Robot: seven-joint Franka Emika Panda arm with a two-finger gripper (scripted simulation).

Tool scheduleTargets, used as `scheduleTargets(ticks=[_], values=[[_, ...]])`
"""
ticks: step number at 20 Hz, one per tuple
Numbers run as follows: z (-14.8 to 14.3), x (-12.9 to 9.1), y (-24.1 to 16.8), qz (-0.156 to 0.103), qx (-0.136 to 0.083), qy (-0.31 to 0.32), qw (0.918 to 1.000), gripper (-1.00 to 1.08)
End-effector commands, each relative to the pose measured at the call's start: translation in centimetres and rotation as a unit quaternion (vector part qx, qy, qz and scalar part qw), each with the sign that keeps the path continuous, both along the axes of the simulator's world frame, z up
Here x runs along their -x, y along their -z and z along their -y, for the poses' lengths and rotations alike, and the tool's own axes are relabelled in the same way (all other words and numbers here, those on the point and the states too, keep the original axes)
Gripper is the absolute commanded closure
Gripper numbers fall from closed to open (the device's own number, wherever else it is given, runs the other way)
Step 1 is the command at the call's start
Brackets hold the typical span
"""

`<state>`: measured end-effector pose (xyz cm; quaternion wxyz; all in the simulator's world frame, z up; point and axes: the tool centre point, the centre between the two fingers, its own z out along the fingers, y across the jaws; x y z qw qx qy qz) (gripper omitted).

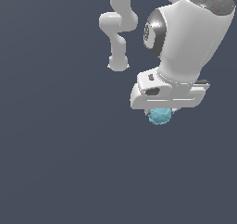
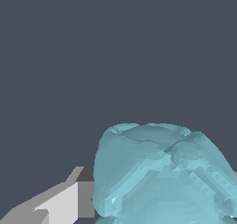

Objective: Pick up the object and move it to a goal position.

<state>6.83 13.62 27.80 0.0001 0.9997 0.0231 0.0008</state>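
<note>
The object (image 1: pixel 160 117) is a small light cyan-blue faceted lump that peeks out just under the white hand in the exterior view. My gripper (image 1: pixel 160 113) points away from that camera, and the hand hides most of its fingers. In the wrist view the object (image 2: pixel 162 172) fills the near part of the picture, and a grey-white finger (image 2: pixel 69 200) presses against its side. The other finger is almost wholly hidden behind the lump. The gripper is shut on the object.
The arm's white links (image 1: pixel 118 28) rise at the back of the exterior view. A plain dark blue-grey surface (image 1: pixel 55 149) lies all around. No goal marker shows in either view.
</note>
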Motion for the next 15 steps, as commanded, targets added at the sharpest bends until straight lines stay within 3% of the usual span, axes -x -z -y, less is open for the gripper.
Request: scheduleTargets(ticks=[1, 15], values=[[-1.2, -0.1, -1.6, -0.001, 0.0, 0.001, 1.0, 1.08], [-3.6, -0.7, -4.9, -0.001, 0.0, 0.001, 1.0, 1.08]])
